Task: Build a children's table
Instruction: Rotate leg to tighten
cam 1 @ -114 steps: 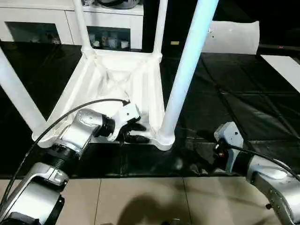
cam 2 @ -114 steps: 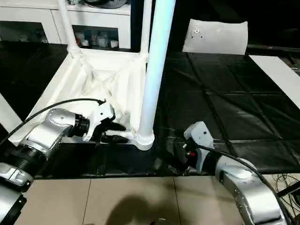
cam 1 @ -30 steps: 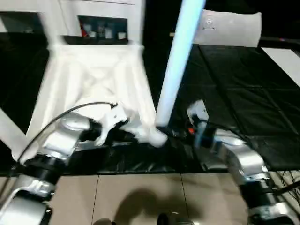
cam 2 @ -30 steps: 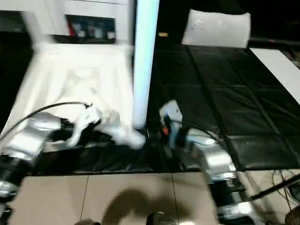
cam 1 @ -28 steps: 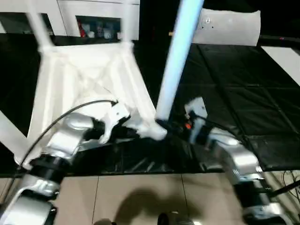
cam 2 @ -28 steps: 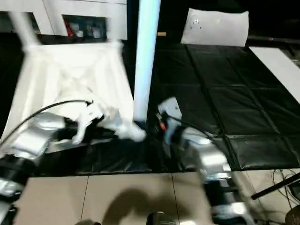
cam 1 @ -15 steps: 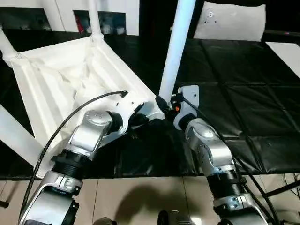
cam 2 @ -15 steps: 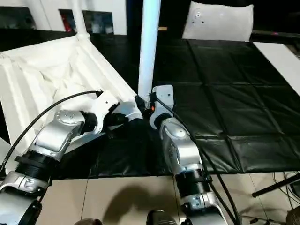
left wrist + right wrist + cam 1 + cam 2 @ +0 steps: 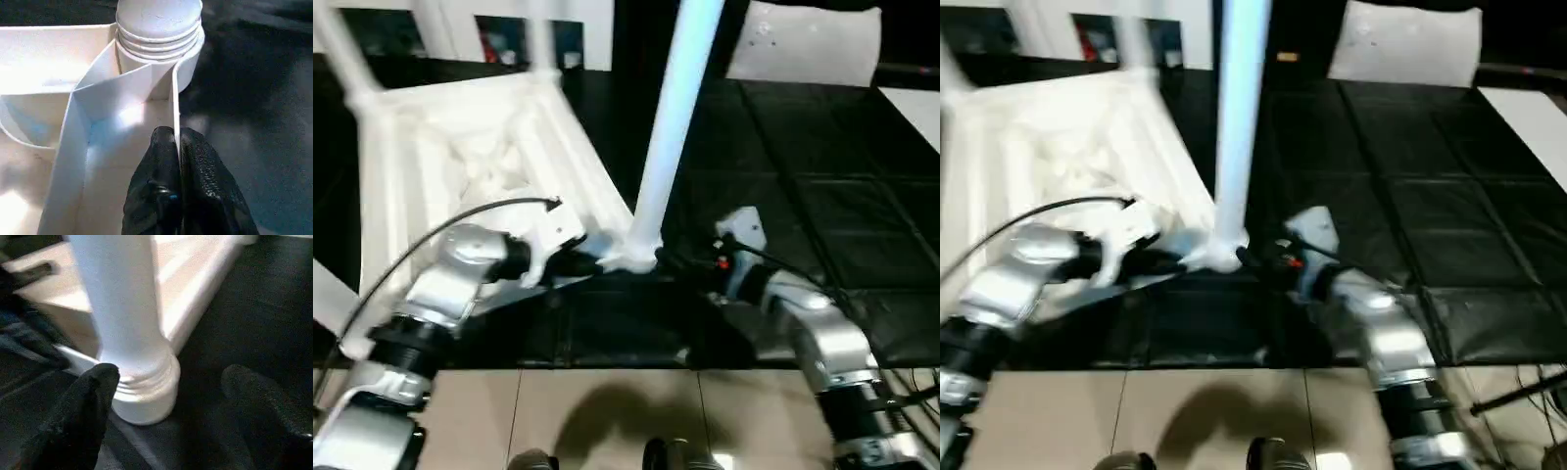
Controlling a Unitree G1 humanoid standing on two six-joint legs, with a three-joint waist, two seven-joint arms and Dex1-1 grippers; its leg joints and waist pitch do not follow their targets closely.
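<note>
On table rim (image 9: 174, 105), left pincer (image 9: 177, 147) clamped.

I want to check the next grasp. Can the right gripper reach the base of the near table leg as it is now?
Probably yes. The right gripper is open, one finger beside the leg's base, with bare black mat on the outer side and the left gripper close by on the rim.

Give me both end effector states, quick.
Left end effector: shut on the table rim wall, beside a corner socket.
Right end effector: open, fingers either side of a table leg base.
</note>
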